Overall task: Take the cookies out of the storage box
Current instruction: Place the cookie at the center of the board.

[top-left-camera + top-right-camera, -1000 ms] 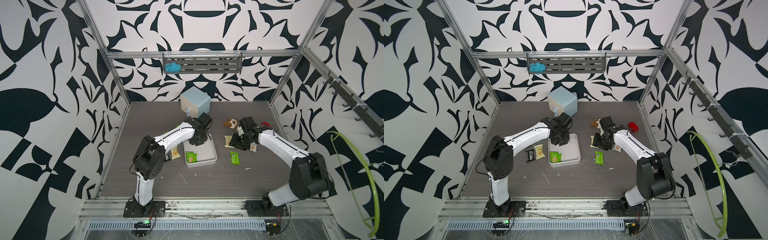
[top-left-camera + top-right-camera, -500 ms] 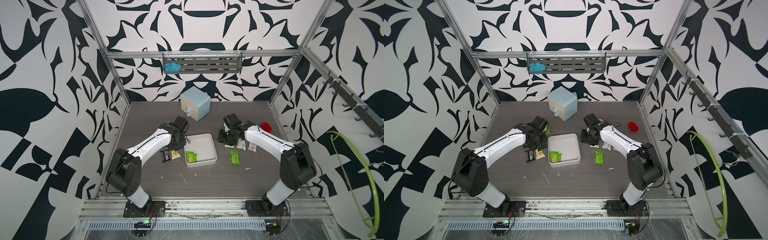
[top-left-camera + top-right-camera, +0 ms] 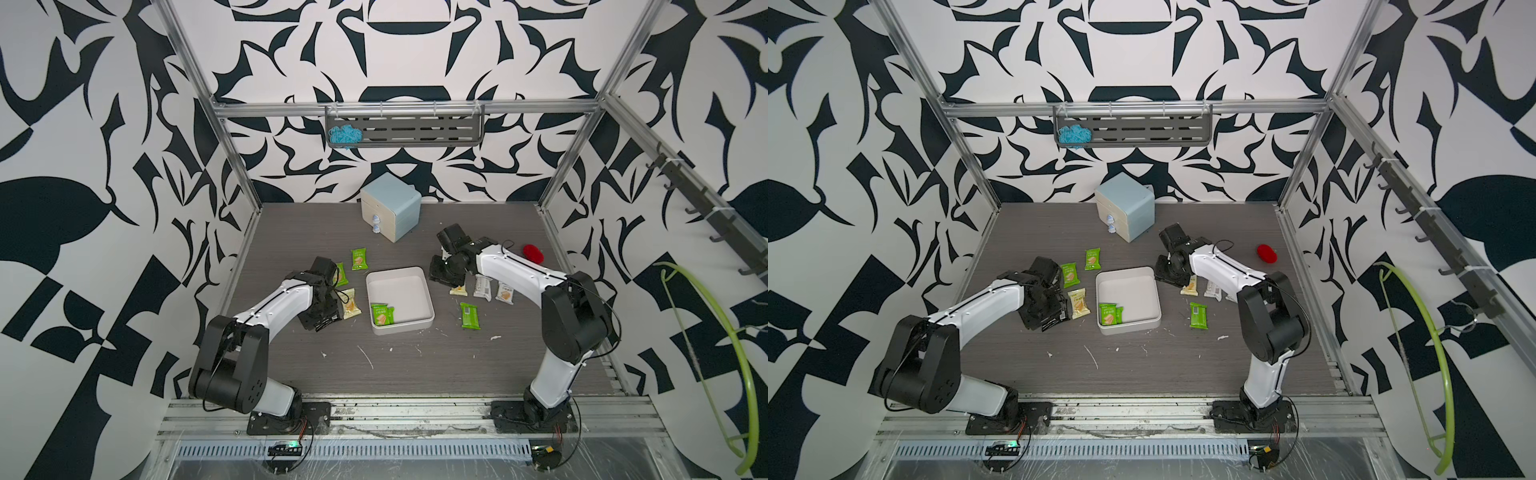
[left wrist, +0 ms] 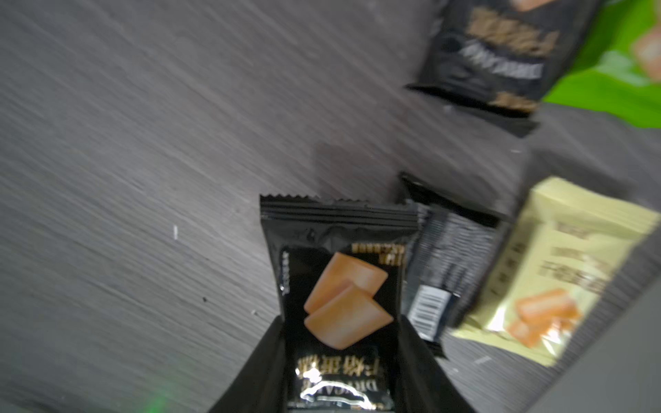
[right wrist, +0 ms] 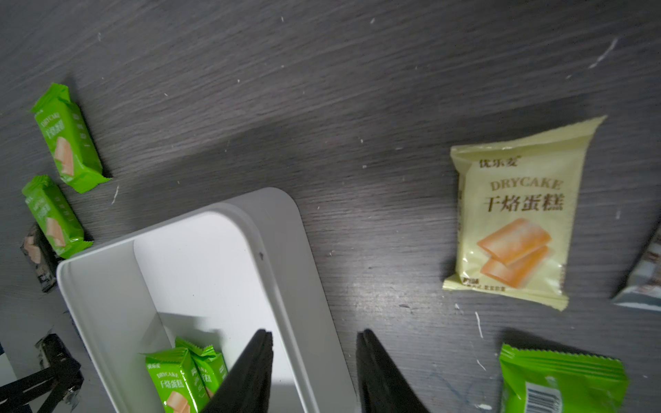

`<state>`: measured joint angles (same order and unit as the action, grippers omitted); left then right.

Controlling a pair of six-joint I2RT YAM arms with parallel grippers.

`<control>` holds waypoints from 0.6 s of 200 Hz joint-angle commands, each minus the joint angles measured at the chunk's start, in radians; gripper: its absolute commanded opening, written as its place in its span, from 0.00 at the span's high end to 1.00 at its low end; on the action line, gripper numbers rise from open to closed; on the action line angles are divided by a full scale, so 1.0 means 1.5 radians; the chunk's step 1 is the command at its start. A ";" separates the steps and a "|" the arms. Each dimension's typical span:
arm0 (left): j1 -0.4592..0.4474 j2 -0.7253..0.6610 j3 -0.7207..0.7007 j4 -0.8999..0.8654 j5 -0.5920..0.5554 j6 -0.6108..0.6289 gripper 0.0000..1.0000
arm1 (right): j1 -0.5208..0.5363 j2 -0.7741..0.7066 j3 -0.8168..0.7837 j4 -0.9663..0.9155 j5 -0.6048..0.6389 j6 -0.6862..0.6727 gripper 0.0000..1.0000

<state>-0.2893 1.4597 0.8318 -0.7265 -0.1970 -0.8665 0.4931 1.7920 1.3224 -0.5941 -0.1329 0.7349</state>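
Left pincer [image 4: 339, 321] clamped on black cookie packet [image 4: 336, 271], over worktop [image 4: 143, 143], pale yellow packet [image 4: 551, 271] just beside: likely carrying it to drop spot outside box. Right pincer [image 5: 314, 334] apart, empty, above storage box [image 5: 272, 229] wall. Two green packets [image 5: 171, 379] inside, near one finger: probable next pick.

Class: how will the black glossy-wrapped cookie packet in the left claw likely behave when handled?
The black glossy-wrapped cookie packet juts straight from the left claw without drooping: probably fairly stiff. Its shiny film looks slippery, so it might slide in the grip. Flat and small, it is likely light and would skid rather than roll.
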 commanded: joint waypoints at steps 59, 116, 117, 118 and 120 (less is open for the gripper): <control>0.049 0.036 -0.003 0.040 -0.012 0.052 0.53 | 0.004 -0.045 0.002 -0.034 0.038 -0.003 0.56; 0.052 0.035 -0.005 0.038 -0.009 0.077 0.39 | 0.005 -0.070 -0.020 -0.034 0.050 0.003 0.56; 0.052 0.035 -0.004 0.037 -0.008 0.077 0.38 | 0.005 -0.069 -0.020 -0.034 0.050 0.002 0.56; 0.052 0.034 -0.004 0.037 -0.009 0.077 0.38 | 0.005 -0.070 -0.021 -0.034 0.050 0.003 0.56; 0.052 0.033 -0.004 0.035 -0.008 0.077 0.37 | 0.005 -0.071 -0.021 -0.035 0.050 0.002 0.56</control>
<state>-0.2161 1.5162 0.8223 -0.6548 -0.2050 -0.7788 0.4938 1.7252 1.3025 -0.6323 -0.0845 0.7345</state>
